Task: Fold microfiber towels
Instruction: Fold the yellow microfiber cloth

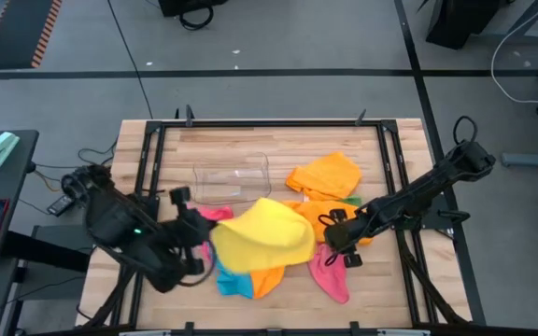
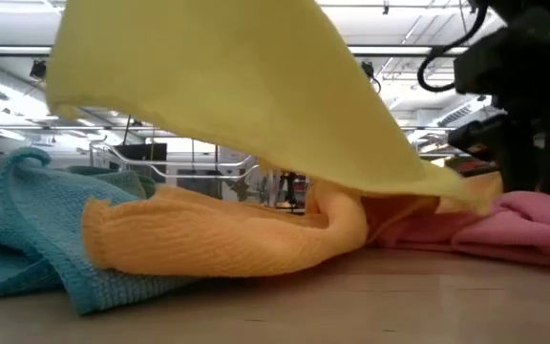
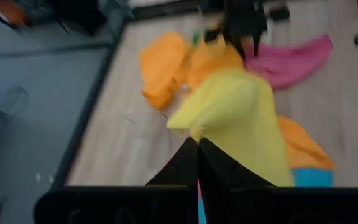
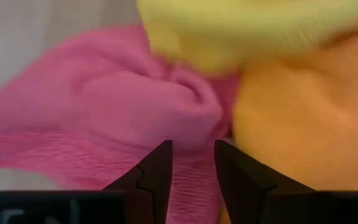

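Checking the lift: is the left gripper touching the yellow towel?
Touching. The left wrist view shows the left gripper shut on the yellow towel's edge.

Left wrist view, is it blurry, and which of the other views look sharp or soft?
Left wrist view: smeared throughout, the yellow towel and the pink towel have soft edges. Right wrist view: the towels fill the picture out of focus, while the jaws at the bottom are crisp. Low view: the weave of the orange towel is sharp, with bright ceiling lights behind. High view: evenly lit, no glare.

Green towel [image 1: 351, 200] mostly hidden under orange.
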Motion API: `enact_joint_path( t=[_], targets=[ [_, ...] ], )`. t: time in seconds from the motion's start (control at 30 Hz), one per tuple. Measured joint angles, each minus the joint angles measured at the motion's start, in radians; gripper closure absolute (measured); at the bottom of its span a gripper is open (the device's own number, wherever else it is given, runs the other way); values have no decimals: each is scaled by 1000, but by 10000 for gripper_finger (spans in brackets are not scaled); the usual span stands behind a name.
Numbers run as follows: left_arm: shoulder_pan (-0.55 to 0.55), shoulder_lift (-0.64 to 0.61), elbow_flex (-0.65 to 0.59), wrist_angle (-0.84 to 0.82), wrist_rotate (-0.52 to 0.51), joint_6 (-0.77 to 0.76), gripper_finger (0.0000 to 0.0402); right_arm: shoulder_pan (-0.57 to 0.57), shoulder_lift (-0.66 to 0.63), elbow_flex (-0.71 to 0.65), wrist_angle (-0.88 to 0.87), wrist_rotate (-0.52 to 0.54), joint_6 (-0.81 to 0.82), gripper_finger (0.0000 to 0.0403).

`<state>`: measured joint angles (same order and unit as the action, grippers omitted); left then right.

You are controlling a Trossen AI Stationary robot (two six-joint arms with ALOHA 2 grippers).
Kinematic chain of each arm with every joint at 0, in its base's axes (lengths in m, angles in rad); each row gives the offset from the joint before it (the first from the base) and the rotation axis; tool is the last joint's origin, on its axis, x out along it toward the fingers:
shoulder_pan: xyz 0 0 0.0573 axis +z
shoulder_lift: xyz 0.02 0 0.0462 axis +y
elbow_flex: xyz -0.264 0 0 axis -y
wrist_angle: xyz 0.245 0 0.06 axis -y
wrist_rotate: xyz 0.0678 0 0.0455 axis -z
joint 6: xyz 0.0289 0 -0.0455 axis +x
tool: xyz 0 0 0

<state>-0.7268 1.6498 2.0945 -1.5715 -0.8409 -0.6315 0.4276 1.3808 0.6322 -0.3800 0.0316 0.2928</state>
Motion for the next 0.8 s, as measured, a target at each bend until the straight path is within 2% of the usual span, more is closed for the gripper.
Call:
enact_joint_path(
  t=[0.13,0.23,0.57,0.8],
  targets=[
    [-17,-38,0,0,-102,-11,392,-51,0,-40,23,72,-14,274],
    [-23,-42,0,0,-135,-16,380,-127,0,-68,53,107,-51,274],
    [-24,-40,0,0,-138,-46,393,-502,0,-73,160,129,-237,274],
    [-30,-40,0,0,-131,-57,378,-711,0,-72,229,126,-327,274]
  ],
)
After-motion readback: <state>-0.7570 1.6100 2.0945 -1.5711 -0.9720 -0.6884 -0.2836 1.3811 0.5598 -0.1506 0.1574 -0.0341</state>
